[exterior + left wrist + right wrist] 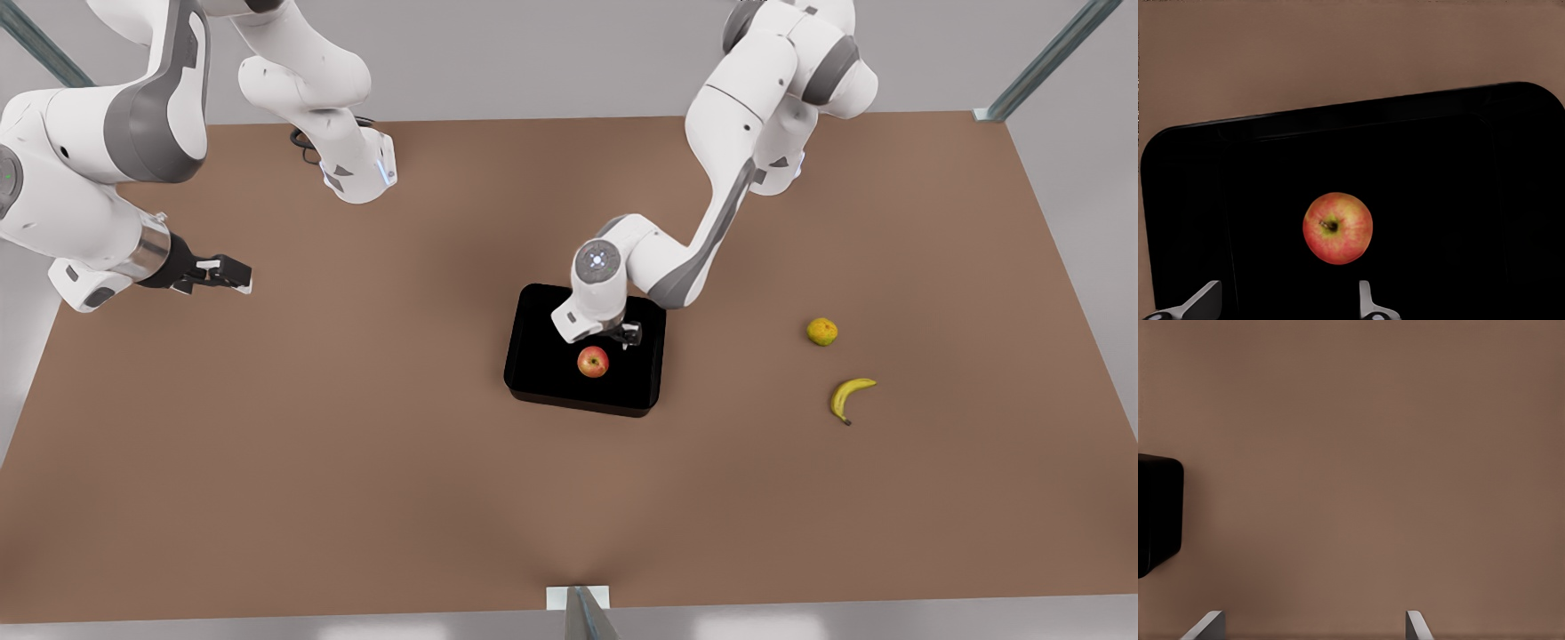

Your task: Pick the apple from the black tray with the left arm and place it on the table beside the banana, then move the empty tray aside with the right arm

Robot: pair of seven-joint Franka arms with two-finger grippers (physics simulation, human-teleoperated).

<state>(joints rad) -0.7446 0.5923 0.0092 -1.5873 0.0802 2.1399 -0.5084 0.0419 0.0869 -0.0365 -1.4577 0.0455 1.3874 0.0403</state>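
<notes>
Red and round with a yellow patch, the apple [593,362] sits inside the shiny black tray [533,356] in the middle of the flat brown table [311,427]. We see the left gripper [622,338] hanging just above the apple, arm bent low, fingers [1368,303] spread. The right gripper [227,271] waits far off at the front view's left, fingers [1415,627] spread too. The curved yellow banana [849,398] lies well apart.

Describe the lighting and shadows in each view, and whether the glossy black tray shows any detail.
Front view: soft even light, faint broad shadows on the matte brown table.

Left wrist view: the glossy black rectangular tray renders near-featureless, its walls barely traceable; the small red apple is clearly lit.

Right wrist view: flat, shadowless brown.
</notes>
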